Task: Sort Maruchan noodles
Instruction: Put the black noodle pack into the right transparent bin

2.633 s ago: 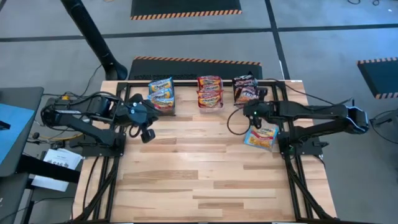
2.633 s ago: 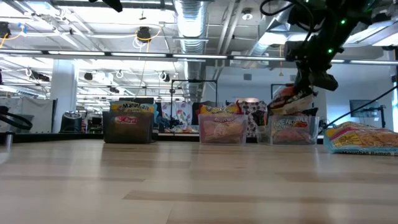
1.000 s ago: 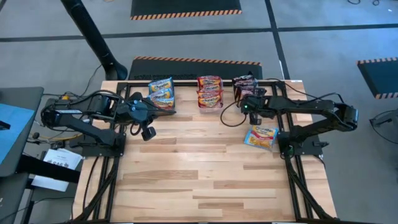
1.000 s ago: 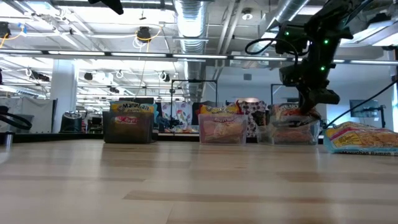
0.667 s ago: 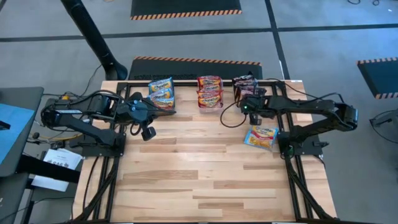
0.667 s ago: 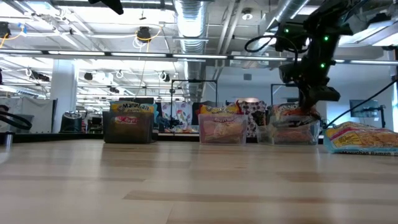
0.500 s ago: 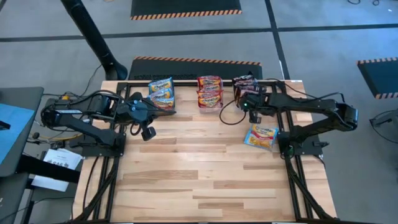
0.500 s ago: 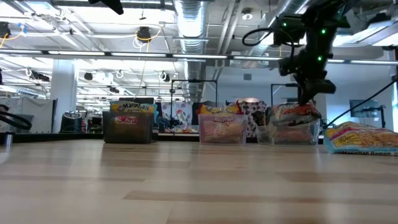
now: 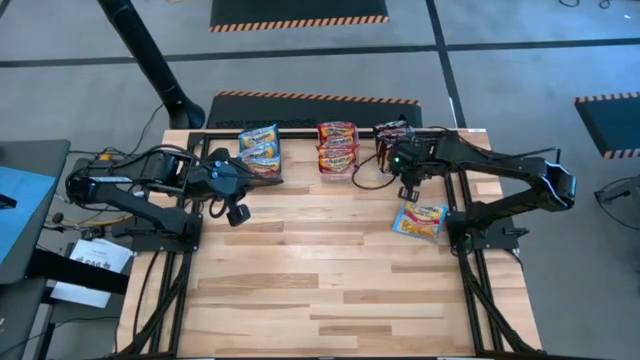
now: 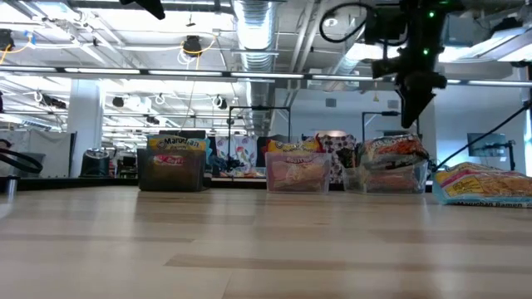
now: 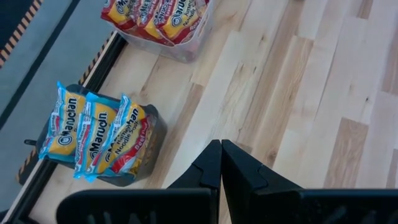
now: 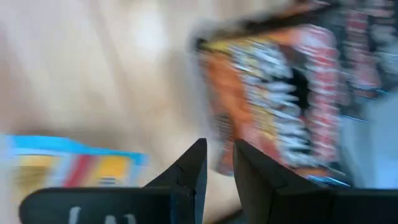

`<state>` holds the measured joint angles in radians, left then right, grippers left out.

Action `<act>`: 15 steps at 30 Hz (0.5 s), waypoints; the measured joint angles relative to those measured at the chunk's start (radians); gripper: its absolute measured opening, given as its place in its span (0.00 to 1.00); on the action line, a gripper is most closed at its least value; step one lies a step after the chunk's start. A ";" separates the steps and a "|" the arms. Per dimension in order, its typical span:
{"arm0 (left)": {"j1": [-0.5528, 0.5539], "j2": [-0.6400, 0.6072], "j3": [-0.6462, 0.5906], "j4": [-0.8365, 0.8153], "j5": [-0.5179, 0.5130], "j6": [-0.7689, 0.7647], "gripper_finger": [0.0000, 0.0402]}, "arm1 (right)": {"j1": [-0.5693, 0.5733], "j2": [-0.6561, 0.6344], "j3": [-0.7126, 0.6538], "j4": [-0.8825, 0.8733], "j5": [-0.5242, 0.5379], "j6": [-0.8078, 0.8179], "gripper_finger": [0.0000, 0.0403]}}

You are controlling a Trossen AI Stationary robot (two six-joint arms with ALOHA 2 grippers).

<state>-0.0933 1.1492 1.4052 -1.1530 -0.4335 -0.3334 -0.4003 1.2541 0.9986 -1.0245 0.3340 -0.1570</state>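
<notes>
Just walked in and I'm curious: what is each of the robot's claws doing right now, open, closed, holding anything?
Left gripper: shut, empty, above the wooden table.
Right gripper: slightly open, empty, above the clear bin of black and red plastic noodle packets.

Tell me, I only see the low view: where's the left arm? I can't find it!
Observer: The left gripper hangs shut over the table's left side, near the blue packets.
Operator: Is the right one holding noodles?
Observer: No. Its wrist view shows the right gripper a little open, with nothing between the fingers.
Operator: Are lots of packets outside the bins?
Observer: From above, just one: a loose packet, blue and yellow, lies flat by the right arm's base.
</notes>
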 joint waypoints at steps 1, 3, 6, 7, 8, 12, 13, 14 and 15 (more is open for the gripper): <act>0.000 0.000 0.000 0.000 0.000 0.006 0.00 | -0.014 0.000 0.004 0.002 -0.042 0.000 0.25; 0.000 0.000 0.000 0.000 0.000 0.016 0.00 | -0.050 0.006 0.005 0.004 -0.102 0.003 0.24; 0.000 0.000 0.000 0.000 0.000 0.018 0.00 | -0.122 0.022 0.002 0.000 -0.179 0.008 0.23; 0.000 0.000 0.000 0.000 0.000 0.018 0.00 | -0.144 0.028 0.002 0.000 -0.177 0.011 0.23; 0.000 0.000 0.000 0.000 0.000 0.018 0.00 | -0.166 0.036 0.002 0.000 -0.169 0.011 0.23; 0.000 0.000 0.000 0.000 0.000 0.017 0.00 | -0.231 0.058 0.001 0.017 -0.195 0.003 0.23; 0.000 0.000 0.000 0.000 0.000 0.017 0.00 | -0.241 0.065 0.001 0.017 -0.206 0.001 0.23; 0.000 0.000 0.000 0.000 0.000 0.017 0.00 | -0.249 0.074 0.001 0.016 -0.209 -0.001 0.23; 0.000 0.000 0.000 0.000 0.000 0.017 0.00 | -0.255 0.083 0.001 0.016 -0.208 -0.004 0.23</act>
<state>-0.0933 1.1492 1.4052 -1.1530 -0.4332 -0.3165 -0.6550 1.3370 0.9993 -1.0080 0.1257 -0.1612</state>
